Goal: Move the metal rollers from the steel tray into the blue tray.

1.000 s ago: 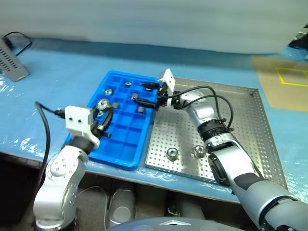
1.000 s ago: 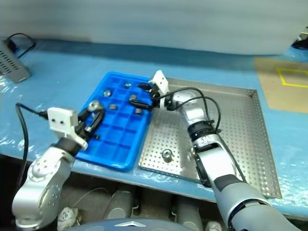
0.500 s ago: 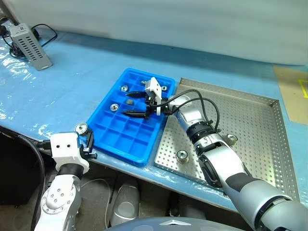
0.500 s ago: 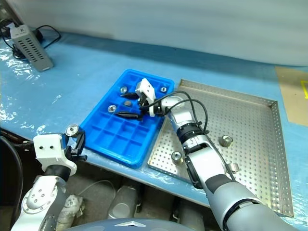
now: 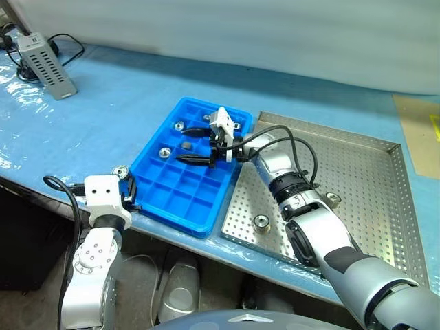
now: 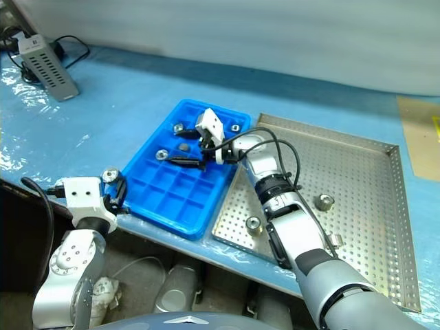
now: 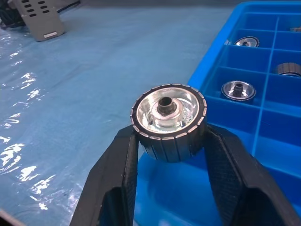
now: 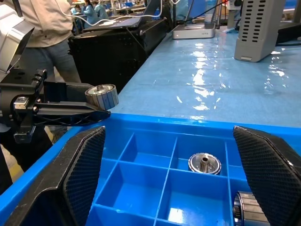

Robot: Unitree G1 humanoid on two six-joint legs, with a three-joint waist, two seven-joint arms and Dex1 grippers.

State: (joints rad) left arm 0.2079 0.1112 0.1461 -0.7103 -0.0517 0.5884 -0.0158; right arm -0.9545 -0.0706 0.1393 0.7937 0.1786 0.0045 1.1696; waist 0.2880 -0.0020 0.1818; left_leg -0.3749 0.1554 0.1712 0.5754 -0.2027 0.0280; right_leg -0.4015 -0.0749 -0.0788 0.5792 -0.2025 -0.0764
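Metal rollers are spread over three places. I count three on the steel tray (image 6: 385, 206): one (image 6: 254, 224) near its front edge just beside the blue tray (image 6: 165, 201), one (image 6: 322, 202) toward the middle, and one (image 6: 335, 240) partly hidden behind my right arm. In the blue tray's compartments I can make out five: two (image 6: 178, 128) (image 6: 235, 127) in the far row, two (image 6: 161, 155) toward the left side, and a darker one (image 6: 183, 147) close beside my right end effector; some of these are small and hard to tell for sure. One more roller (image 7: 168, 120) is pinched between the two black fingers (image 7: 117, 181) of my left end effector (image 5: 126, 184), its face with the dark central hole turned toward the wrist camera.

My left arm is low at the front left, and the left end effector sits just outside the blue tray's near left corner, over the blue-covered surface (image 5: 103, 117). My right arm reaches across the steel tray, and the right end effector (image 6: 187, 146) hangs over the blue tray's far half with its fingers spread wide and nothing between them.

A grey box (image 5: 47, 64) with a cable lies on the surface far to the left.
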